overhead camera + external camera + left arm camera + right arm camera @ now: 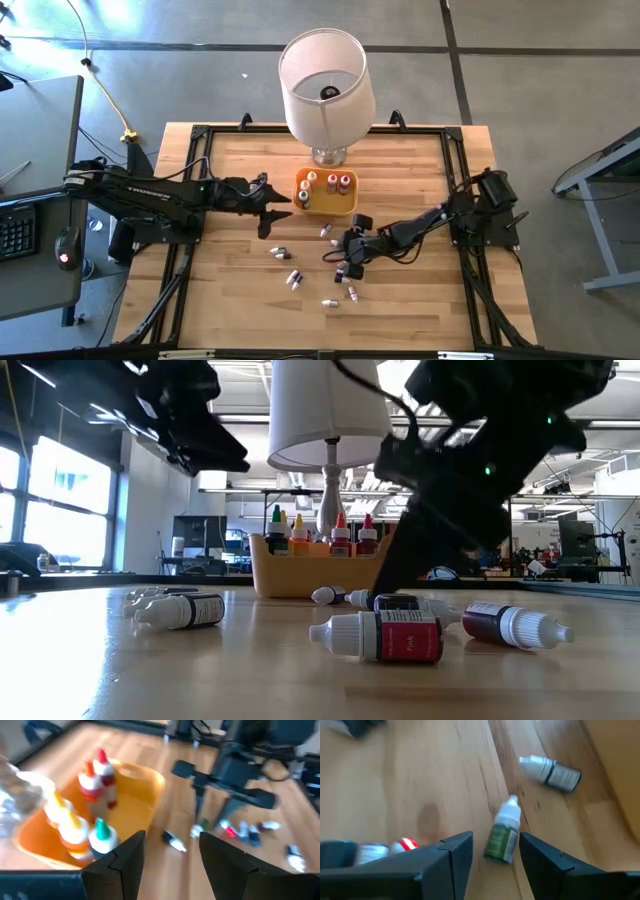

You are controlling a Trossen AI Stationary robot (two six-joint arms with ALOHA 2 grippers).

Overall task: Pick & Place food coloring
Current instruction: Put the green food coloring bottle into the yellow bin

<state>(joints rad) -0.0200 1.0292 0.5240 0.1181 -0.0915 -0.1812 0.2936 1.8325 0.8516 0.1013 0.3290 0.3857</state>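
A green-labelled food coloring bottle (503, 837) is seen lying on the table (420, 290) between the parted, empty fingers of the right gripper (496, 851); the left gripper (167, 857) is held open beside the orange tray (326, 207).

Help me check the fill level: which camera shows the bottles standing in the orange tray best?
The left wrist view: the orange tray is close, and five upright bottles show with coloured caps. The low view shows only their tops above the tray wall. The high view shows them tiny from above. The right wrist view misses them.
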